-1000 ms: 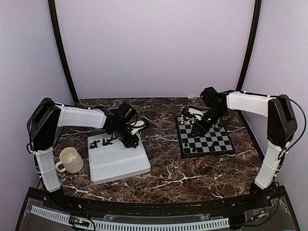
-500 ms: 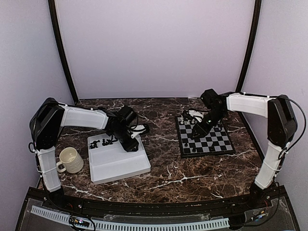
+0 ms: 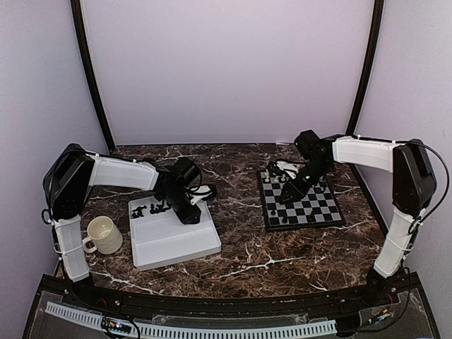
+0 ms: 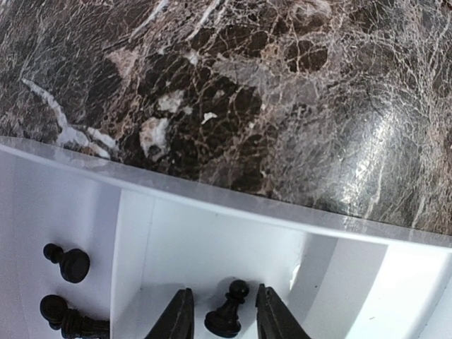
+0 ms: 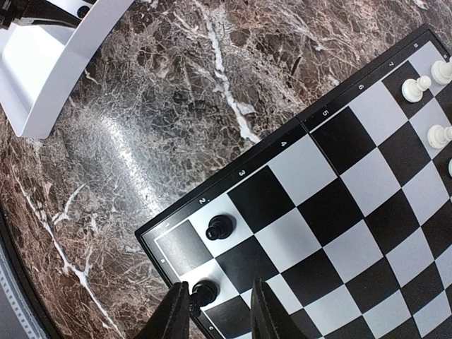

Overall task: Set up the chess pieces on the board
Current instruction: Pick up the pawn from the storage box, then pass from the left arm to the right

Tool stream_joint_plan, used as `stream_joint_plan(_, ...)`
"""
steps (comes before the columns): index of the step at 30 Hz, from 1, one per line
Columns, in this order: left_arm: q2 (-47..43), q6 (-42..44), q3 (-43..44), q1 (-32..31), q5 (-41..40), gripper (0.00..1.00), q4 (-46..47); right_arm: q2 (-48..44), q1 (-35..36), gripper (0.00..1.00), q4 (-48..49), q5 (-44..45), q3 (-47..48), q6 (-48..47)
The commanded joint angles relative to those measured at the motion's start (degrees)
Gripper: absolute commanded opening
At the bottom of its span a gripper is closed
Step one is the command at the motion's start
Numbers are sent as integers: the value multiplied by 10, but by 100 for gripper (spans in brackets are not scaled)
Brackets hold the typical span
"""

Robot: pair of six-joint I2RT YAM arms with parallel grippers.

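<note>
In the left wrist view a black pawn (image 4: 227,318) lies near the right edge of the white tray (image 4: 212,205). My left gripper (image 4: 222,314) is open and straddles it, with a gap on each side. More black chess pieces (image 4: 67,263) lie to its left in the tray. My right gripper (image 5: 219,311) hovers open over the near-left corner of the board (image 5: 353,254). A black piece (image 5: 205,291) stands close to its left finger (image 5: 174,314), and another black pawn (image 5: 219,227) stands one square away. White pieces (image 5: 415,86) stand along the far side.
In the top view the white tray (image 3: 176,236) lies left of centre, with a cream mug (image 3: 102,235) to its left. The board (image 3: 321,205) lies on the right, and dark marble shows between tray and board. Walls close in the back and sides.
My left gripper has shifted slightly left and lower near the tray's right edge. The right arm has barely moved over the board.
</note>
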Motion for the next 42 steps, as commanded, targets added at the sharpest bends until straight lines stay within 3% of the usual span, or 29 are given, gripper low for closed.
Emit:
stream_joint_plan(1, -3, -7, -25, 3, 10, 31, -61, -3, -3, 31, 1, -12, 15, 3)
stream_joint_plan(15, -11, -23, -35, 3, 1, 12, -81, -3, -3, 31, -6, -16, 31, 5)
stream_joint_plan(20, -63, -29, -39, 4, 5, 8, -64, -11, -3, 29, -10, -31, 64, 12)
stream_joint_plan(24, -133, -19, -54, 4, 21, 7, -3, -10, 0, 28, -4, -73, 112, 33)
stream_joint_plan(27, -192, -15, -79, 3, 66, 7, 100, 0, 11, 29, 16, -97, 147, 67)
stream_joint_plan(35, -245, -16, -112, -29, 108, 7, 294, 45, 83, 29, 44, -159, 208, 157)
stream_joint_plan(42, -277, -3, -141, -55, 113, 8, 315, 88, 142, 29, 56, -229, 226, 209)
